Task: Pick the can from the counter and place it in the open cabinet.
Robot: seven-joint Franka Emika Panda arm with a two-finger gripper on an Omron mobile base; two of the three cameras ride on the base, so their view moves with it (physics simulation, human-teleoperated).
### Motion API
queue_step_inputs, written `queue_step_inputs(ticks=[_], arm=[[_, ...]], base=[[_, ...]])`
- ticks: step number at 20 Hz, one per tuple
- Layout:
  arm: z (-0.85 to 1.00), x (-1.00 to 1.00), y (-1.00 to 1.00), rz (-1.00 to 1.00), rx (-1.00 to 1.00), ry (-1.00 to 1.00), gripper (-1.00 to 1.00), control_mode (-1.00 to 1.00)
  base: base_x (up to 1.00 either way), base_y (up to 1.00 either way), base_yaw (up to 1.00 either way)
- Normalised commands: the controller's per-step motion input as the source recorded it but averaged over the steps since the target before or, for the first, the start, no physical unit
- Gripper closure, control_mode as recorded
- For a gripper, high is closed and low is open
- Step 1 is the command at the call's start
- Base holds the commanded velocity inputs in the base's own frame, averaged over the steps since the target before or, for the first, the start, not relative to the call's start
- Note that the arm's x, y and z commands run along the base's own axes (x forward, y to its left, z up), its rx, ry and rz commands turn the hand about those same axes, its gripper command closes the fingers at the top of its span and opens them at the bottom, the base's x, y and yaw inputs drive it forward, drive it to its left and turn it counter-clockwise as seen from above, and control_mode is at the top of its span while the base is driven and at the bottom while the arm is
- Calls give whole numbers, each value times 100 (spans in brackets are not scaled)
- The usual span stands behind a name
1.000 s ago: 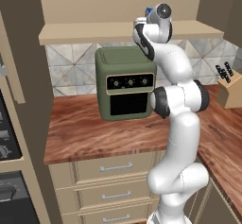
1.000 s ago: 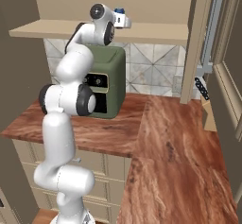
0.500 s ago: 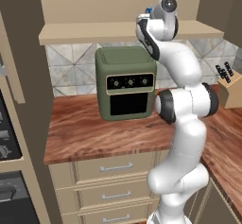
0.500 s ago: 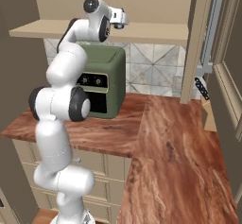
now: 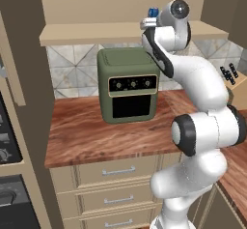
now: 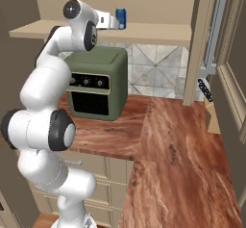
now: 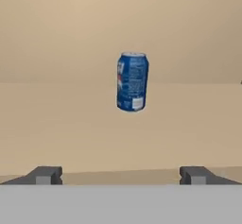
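The blue soda can (image 7: 132, 81) stands upright on the flat bottom board of the open cabinet (image 6: 158, 32), free of the robot, with the plain tan back wall behind it. The end effector (image 7: 120, 175) sits back from the can with its two dark fingertips (image 7: 45, 175) spread wide apart and nothing between them. In the right base view the can (image 6: 120, 18) stands just past the tip of the raised white arm (image 6: 57, 54), set back from the front edge of the cabinet board. Below the cabinet, the green toaster oven (image 5: 128, 84) rests on the reddish-brown wood-grain surface (image 5: 82, 136), against the tiled backsplash. A knife block (image 5: 231, 85) stands at the right on the surface.
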Motion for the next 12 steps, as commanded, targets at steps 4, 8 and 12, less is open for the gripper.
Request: queue_step_inputs(ticks=[4, 8, 12], arm=[[16, -100, 1, -23, 9, 0, -100, -100], [9, -100, 2, -25, 19, 27, -100, -100], [0, -100, 8, -22, 29, 41, -100, -100]], base=[[0, 0, 0], [0, 0, 0], [0, 0, 0]])
